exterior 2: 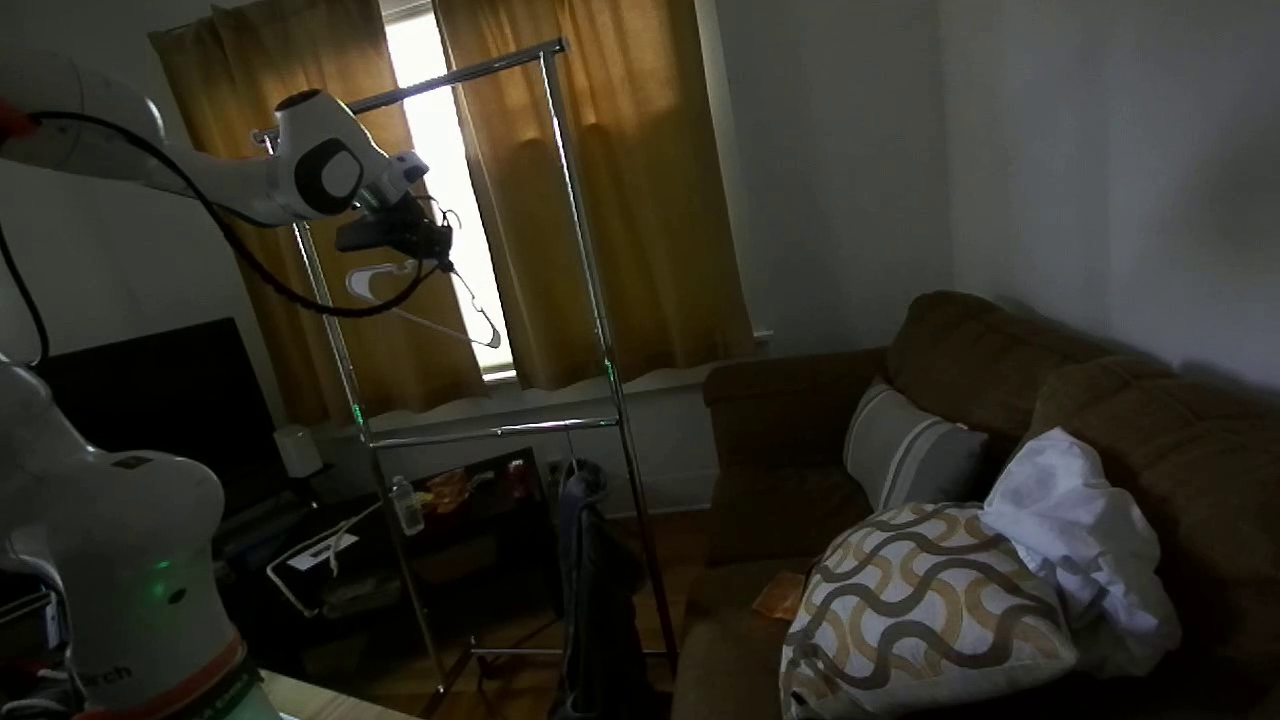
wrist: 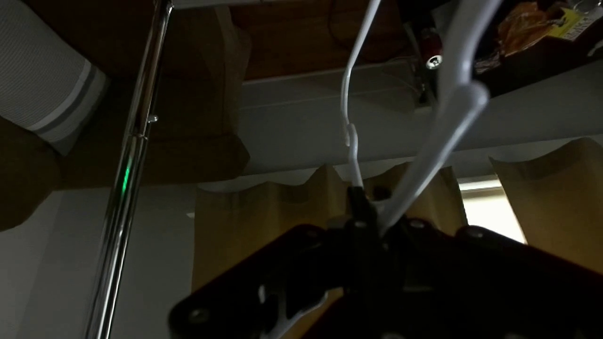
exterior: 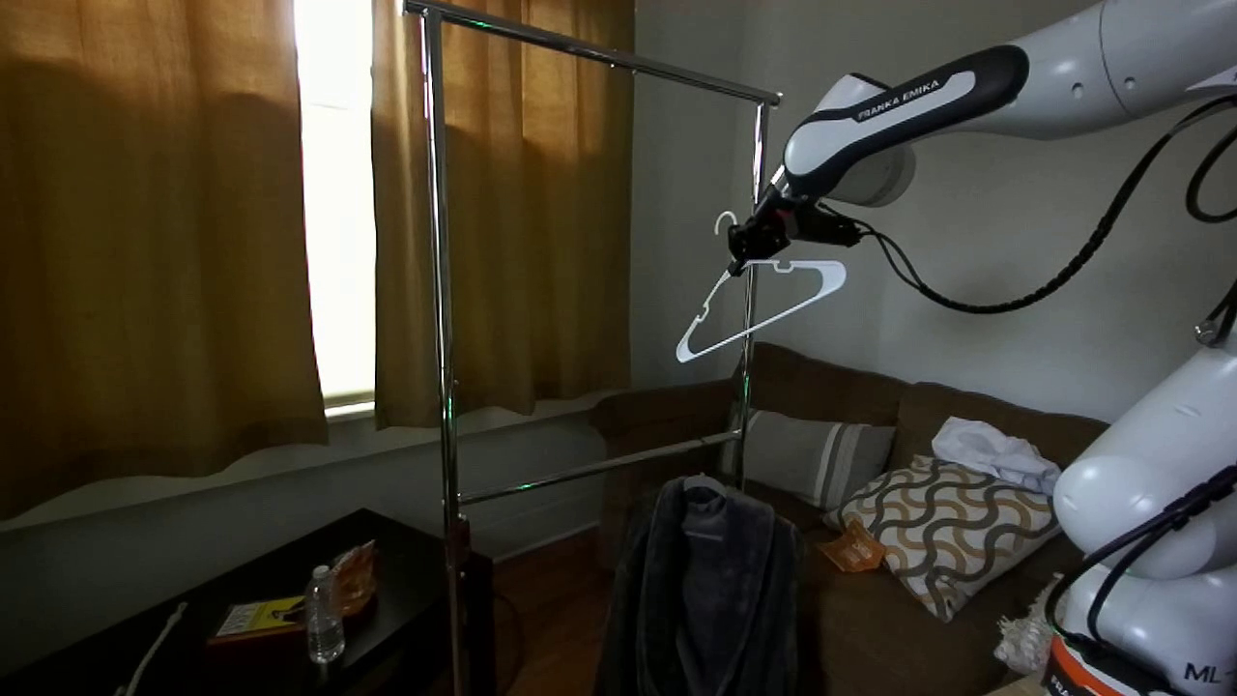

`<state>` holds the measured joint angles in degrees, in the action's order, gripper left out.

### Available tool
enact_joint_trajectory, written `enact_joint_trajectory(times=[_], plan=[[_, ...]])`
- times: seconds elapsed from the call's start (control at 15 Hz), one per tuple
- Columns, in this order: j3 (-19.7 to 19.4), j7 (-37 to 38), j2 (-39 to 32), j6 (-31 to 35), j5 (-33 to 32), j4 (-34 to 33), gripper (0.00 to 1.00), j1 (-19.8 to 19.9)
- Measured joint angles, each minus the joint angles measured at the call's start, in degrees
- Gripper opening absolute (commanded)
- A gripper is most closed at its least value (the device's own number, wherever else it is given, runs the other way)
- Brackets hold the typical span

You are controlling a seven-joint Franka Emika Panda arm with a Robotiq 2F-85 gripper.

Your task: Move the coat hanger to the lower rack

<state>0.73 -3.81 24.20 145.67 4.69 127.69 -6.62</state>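
Note:
The white coat hanger (exterior: 833,278) hangs from my gripper (exterior: 740,261), hook up and slightly tilted; it also shows in an exterior view (exterior 2: 489,340). My gripper (exterior 2: 445,262) is shut on its neck, just below the hook. In the wrist view the hanger's arms (wrist: 459,61) reach away from the shut fingers (wrist: 372,212); the fingers are dark there. The lower rack (exterior: 599,468) is the grey bar at mid-height of the stand, also in an exterior view (exterior 2: 495,431). The hanger is well above it and apart from it.
The stand's top bar (exterior: 609,56) and uprights (exterior: 440,290) are near the arm. A dark jacket (exterior: 715,580) hangs low at the stand. A brown sofa (exterior 2: 800,400) with pillows, a dark table (exterior: 362,532) with a bottle (exterior: 324,614), and curtains (exterior: 522,242) surround it.

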Motion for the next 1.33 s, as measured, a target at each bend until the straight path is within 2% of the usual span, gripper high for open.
enact_joint_trajectory(times=[0.13,0.2,0.6,0.93,1.33], plan=[[-0.01,-0.02,0.00,-0.01,0.00,0.00,0.08,-0.02],[-0.01,-0.03,0.00,-0.01,0.00,0.00,0.02,-0.03],[0.33,0.11,-1.63,-0.01,-0.06,0.52,0.02,0.06],[1.27,0.85,-4.78,0.13,0.24,4.31,0.02,-0.13],[1.14,-0.62,-8.46,2.82,6.06,9.90,0.02,-1.31]])
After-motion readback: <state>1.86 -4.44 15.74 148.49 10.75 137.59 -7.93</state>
